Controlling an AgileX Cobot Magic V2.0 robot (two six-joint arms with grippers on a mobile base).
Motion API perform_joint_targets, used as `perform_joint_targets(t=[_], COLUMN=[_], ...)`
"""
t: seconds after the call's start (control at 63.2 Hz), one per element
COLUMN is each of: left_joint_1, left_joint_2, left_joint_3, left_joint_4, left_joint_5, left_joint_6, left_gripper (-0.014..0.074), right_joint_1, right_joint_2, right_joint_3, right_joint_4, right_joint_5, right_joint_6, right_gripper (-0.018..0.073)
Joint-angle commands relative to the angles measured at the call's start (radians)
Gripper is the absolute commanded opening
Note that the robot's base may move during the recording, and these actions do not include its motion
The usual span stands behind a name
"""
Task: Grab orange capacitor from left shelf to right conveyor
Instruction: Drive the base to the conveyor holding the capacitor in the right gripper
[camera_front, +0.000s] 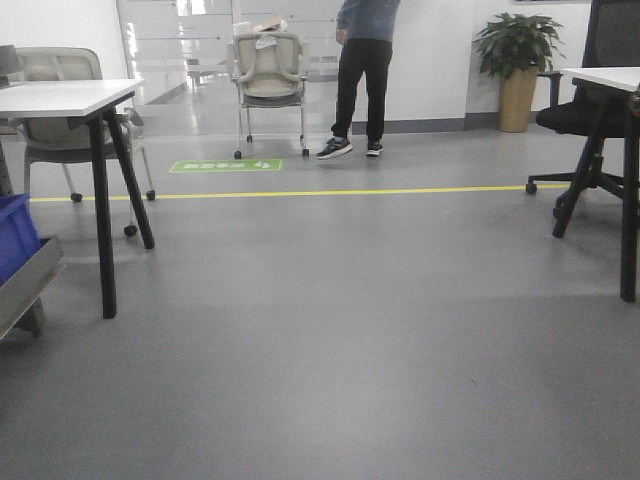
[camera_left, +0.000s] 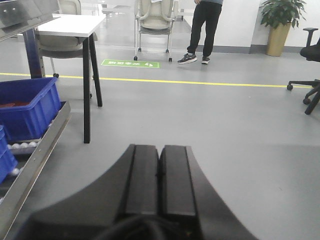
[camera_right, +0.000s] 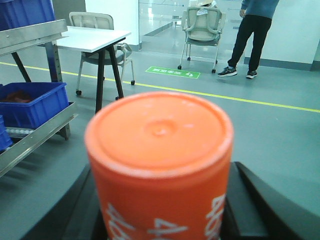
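Observation:
My right gripper (camera_right: 160, 220) is shut on the orange capacitor (camera_right: 159, 150), a fat orange cylinder with white lettering that fills the right wrist view, its round end pointing forward. The black fingers (camera_right: 250, 200) flank it on both sides. My left gripper (camera_left: 159, 172) is shut and empty, its two black pads pressed together over the grey floor. The left shelf (camera_right: 35, 130) is a metal rack holding blue bins (camera_right: 30, 102); it also shows in the left wrist view (camera_left: 42, 150). No conveyor is in view. Neither gripper shows in the front view.
A white table with black legs (camera_front: 100, 180) stands at left, another desk (camera_front: 625, 150) and a black office chair (camera_front: 590, 110) at right. A grey chair (camera_front: 270, 75), a standing person (camera_front: 362, 80) and a potted plant (camera_front: 518, 60) are beyond a yellow floor line (camera_front: 350, 191).

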Motion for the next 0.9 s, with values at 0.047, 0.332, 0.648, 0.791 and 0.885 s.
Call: perform_joint_targets(t=[0.047, 0.332, 0.648, 0.791, 0.885], left_joint_1=[-0.007, -0.007, -0.005, -0.005, -0.005], left_joint_2=[-0.011, -0.011, -0.011, -0.011, -0.011], left_joint_3=[-0.004, -0.004, -0.004, -0.004, -0.004], left_joint_4=[-0.003, -0.003, -0.003, -0.003, -0.003], left_joint_5=[-0.083, -0.081, -0.079, -0.079, -0.079], left_joint_6=[-0.002, -0.002, -0.002, -0.002, -0.002], left_gripper=[-0.0127, -0.0127, -0.0127, -0.0127, -0.0127], right_joint_1=[0.000, 0.000, 0.000, 0.000, 0.000], right_joint_2=[0.015, 0.015, 0.015, 0.015, 0.015], right_joint_3=[-0.028, -0.028, -0.028, -0.028, -0.028], right_joint_4=[-0.010, -0.010, -0.010, -0.010, -0.010], right_joint_5=[-0.091, -0.091, -0.091, -0.091, -0.091], right_joint_6=[-0.004, -0.004, -0.004, -0.004, -0.004], right_gripper=[0.0109, 0.0109, 0.0109, 0.0109, 0.0109])
